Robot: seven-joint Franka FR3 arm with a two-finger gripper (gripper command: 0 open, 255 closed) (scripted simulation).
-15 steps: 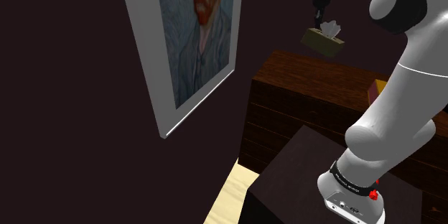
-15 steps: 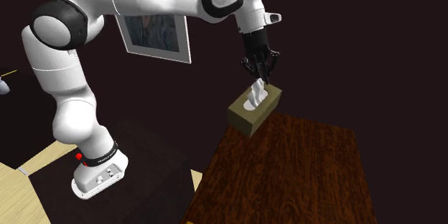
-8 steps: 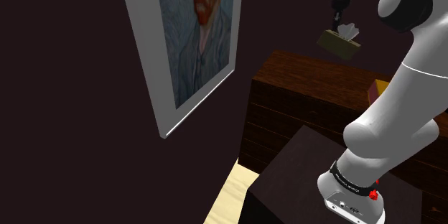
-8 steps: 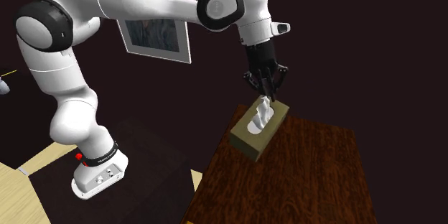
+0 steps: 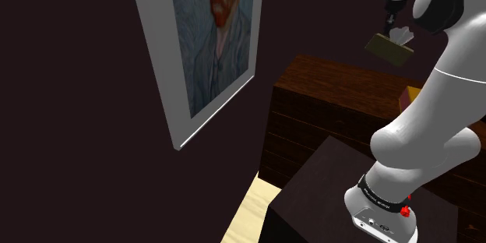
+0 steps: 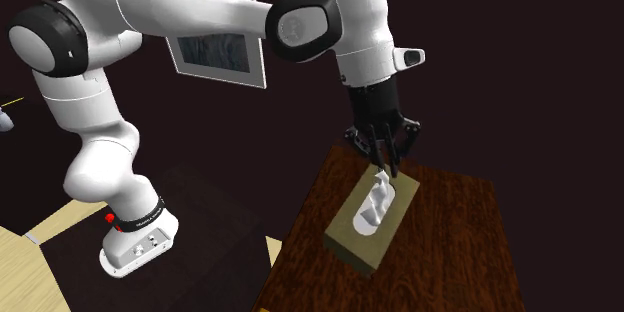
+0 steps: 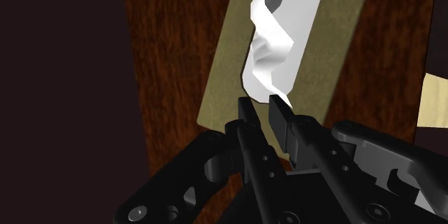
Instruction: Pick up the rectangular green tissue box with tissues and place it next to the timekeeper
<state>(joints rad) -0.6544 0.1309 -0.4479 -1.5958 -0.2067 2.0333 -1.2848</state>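
The all-black gripper point(image 6: 384, 163) is closed, its fingertips pinching the white tissue point(image 7: 271, 54) that sticks out of the olive-green rectangular tissue box point(image 6: 372, 228). The box hangs tilted just beneath the gripper, above the dark brown wooden dresser point(image 6: 450, 250).

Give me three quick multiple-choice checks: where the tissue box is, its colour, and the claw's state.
1. Where is the tissue box?
A. On the floor
B. In the air over the dresser
C. On the stand
2. What colour is it?
A. Olive green
B. Red
C. Blue
3. The claw is:
A. Wide open
B. Shut on nothing
C. Shut on the tissue

Answers: B, the shoulder view shows it hanging clear above the dresser top; A, its faces are olive; C, the fingers pinch the white tissue between them.
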